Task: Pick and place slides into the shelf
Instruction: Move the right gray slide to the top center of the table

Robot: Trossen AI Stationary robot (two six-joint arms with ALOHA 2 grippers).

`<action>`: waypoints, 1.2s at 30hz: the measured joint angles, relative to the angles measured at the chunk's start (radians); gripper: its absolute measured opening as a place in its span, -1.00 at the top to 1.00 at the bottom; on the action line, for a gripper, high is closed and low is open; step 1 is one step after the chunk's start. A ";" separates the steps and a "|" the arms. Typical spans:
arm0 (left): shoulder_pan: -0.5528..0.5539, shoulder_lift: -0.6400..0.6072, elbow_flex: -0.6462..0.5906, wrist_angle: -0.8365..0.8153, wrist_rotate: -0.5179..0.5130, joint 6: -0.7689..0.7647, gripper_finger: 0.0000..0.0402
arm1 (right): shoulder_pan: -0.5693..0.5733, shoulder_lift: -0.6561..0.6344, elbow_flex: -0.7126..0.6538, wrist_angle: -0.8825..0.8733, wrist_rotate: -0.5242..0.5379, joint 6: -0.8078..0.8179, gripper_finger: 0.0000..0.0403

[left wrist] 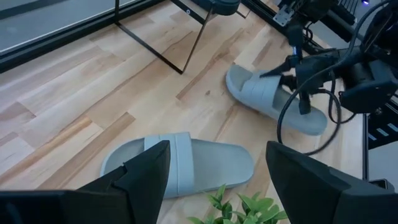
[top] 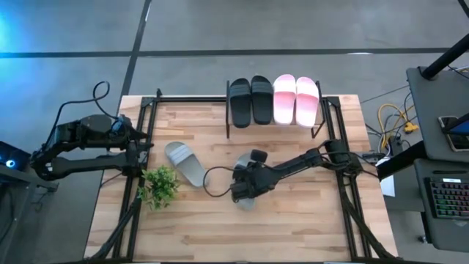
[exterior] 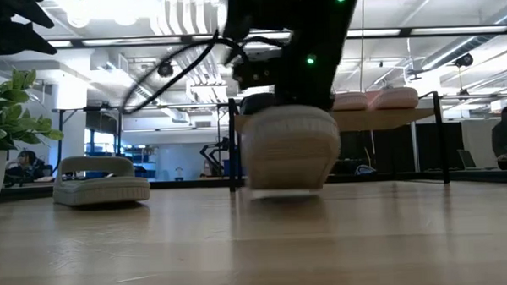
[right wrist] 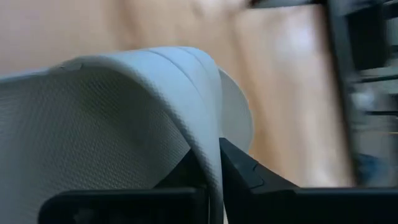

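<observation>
One grey slide (top: 183, 163) lies sole down on the table left of centre, seen in the left wrist view as the grey slide (left wrist: 180, 165). A second grey slide (left wrist: 273, 99) hangs over mid-table under my right gripper (top: 245, 187), which is shut on its strap. The shelf (top: 320, 117) stands at the far edge with a black pair (top: 250, 99) and a pink pair (top: 295, 99) on its top board. My left gripper (left wrist: 217, 149) hovers open at the table's left side, above and short of the first grey slide. My right gripper pinches the edge of the grey slide's wide strap (right wrist: 208, 134) between its two fingers (right wrist: 239, 165), coming slanting down from the table's right side. In the low view the slide (exterior: 289, 150) is tilted and raised off the tabletop.
A small potted plant (top: 157, 185) stands at the left, near the free grey slide. Black metal frame rails (top: 146, 125) run along both sides of the table. Bare wood lies between the slides and the table's near edge.
</observation>
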 joint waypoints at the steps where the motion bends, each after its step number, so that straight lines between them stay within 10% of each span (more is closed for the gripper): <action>1: 0.000 0.000 0.000 0.000 0.000 -0.001 -0.24 | 0.000 0.001 0.001 -0.035 0.039 0.005 0.93; 12: 0.000 0.000 0.000 0.000 -0.002 -0.023 -0.24 | -0.097 0.002 -0.047 -0.109 0.270 -0.059 0.93; 36: 0.000 0.000 0.000 0.000 -0.005 -0.023 -0.24 | -0.124 -0.002 -0.061 -0.140 0.222 -0.118 0.14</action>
